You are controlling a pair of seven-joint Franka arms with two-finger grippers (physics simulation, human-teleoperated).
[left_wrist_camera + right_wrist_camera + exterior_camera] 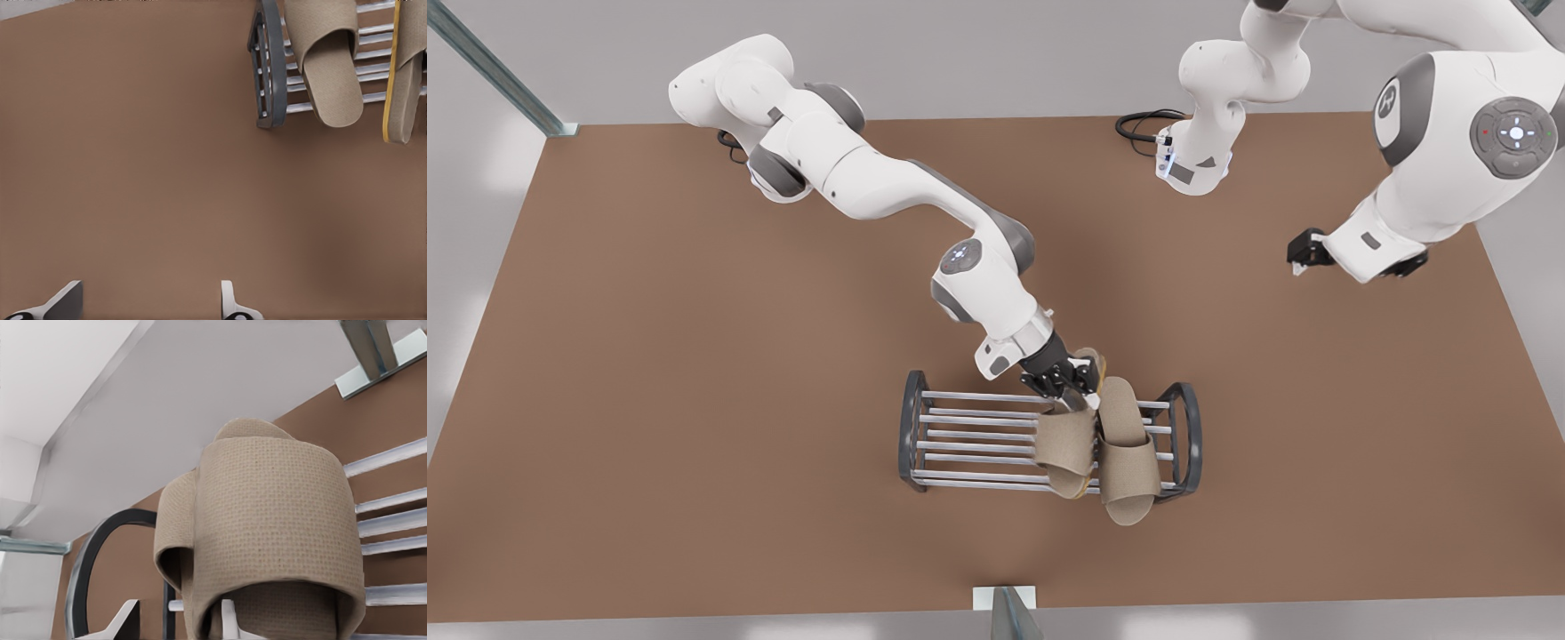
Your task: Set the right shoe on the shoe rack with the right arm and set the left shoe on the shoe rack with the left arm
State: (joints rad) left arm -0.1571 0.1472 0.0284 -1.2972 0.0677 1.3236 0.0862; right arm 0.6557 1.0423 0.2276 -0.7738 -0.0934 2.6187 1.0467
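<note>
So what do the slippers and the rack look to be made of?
The two slippers look like tan felt or coarse woven fabric with a matte, gridded texture and a thin yellowish sole edge. The rack appears metal: glossy silver bars between dark grey arched ends.

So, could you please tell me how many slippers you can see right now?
2. One slipper lies on the rack near its end at the front view's right. The other slipper hangs tilted beside it over the bars, held by the right gripper.

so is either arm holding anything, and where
The right end effector grips one slipper by its upper strap; the left end effector holds nothing.
</note>
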